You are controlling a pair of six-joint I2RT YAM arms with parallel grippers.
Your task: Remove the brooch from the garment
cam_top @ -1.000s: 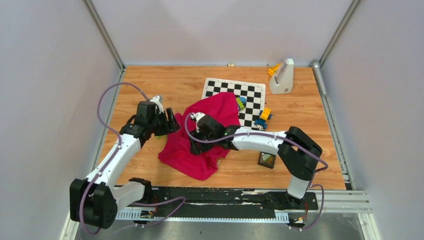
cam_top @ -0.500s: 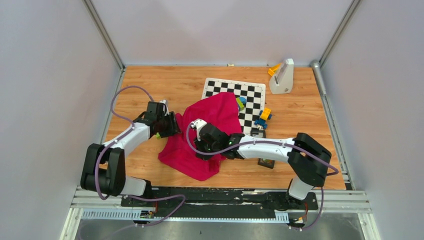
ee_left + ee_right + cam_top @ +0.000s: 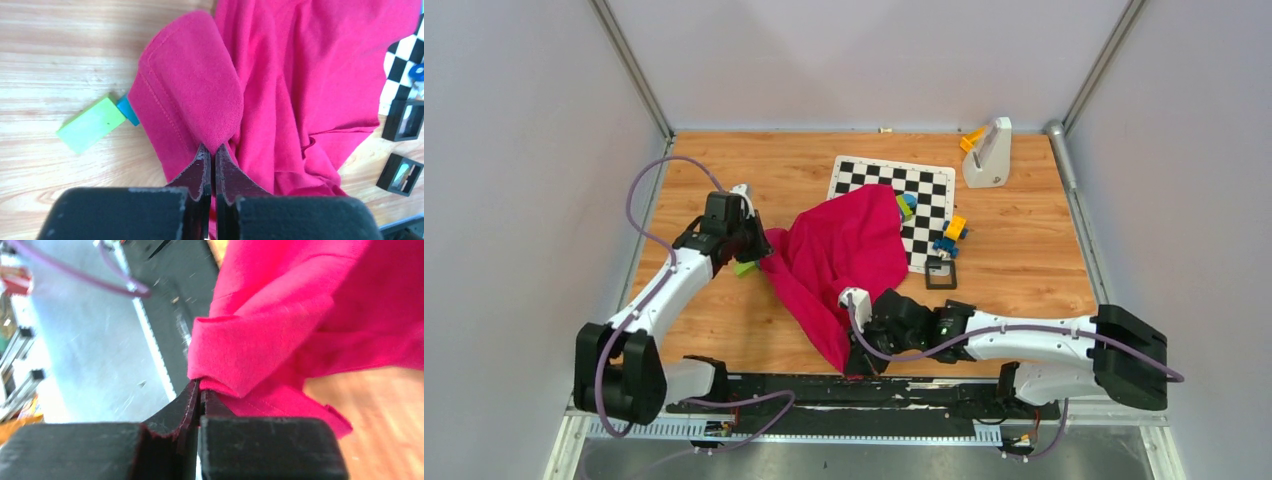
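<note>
– Gripping status, each claw?
– Left gripper [image 3: 210, 148]: jaws closed flat on a folded, hemmed edge of the garment [image 3: 300, 75], lower centre of the left wrist view. Right gripper [image 3: 200, 386]: jaws likewise clamped on a doubled fold of the same cloth, lower centre of its own view, close to the black base rail [image 3: 774, 383] at the bottom of the top view.
– Brooch location?
– Not visible in any of the 3 views. It is presumably hidden in a fold or on the underside. The green block [image 3: 91, 125] left of the cloth and the 2 black square frames [image 3: 404, 120] at the right edge are not it.
– Handling notes?
– Cloth is judged light, limp and non-slip. It lies partly bunched on the table between the 2 grips, so tension should spread it. The disc is likely small, rigid and smooth. Pinch it by the rim, with the cloth held just beside it.
</note>
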